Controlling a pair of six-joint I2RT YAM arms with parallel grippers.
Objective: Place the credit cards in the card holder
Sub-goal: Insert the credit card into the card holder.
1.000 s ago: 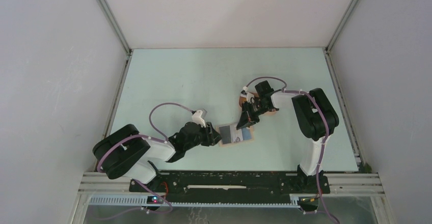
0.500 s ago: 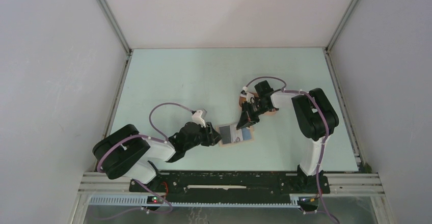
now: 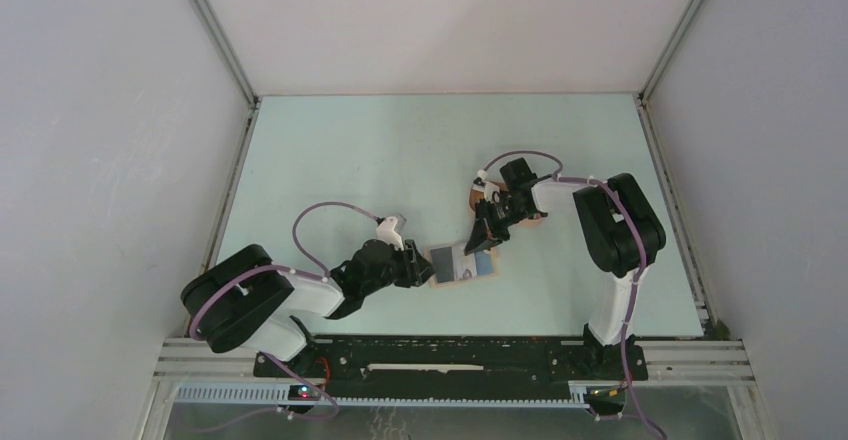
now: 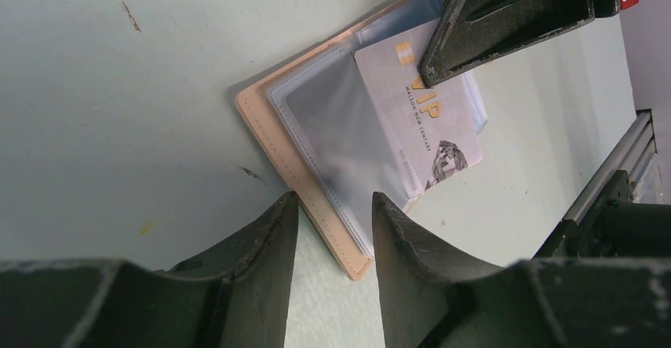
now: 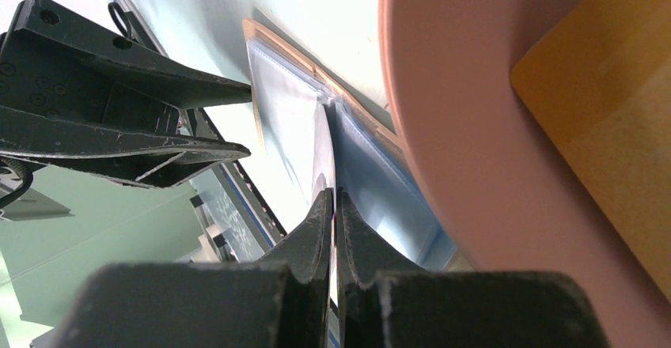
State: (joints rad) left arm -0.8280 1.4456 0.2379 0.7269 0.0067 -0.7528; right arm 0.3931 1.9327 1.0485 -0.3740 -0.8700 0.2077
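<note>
Card holder (image 3: 462, 263): lay open on the table (image 3: 350, 160). The left wrist view showed its clear sleeves (image 4: 340, 134) and the pale VIP card (image 4: 415, 126) across them, long axis slanting from the right gripper (image 4: 434, 67) toward the table's near edge, while only the right wrist view showed that gripper clamped on the card's edge beside a pink tray (image 5: 475, 166). Left gripper (image 4: 332, 202): jaws apart over the holder's tan border, contact uncertain. Overhead, nothing had moved since a second before.
</note>
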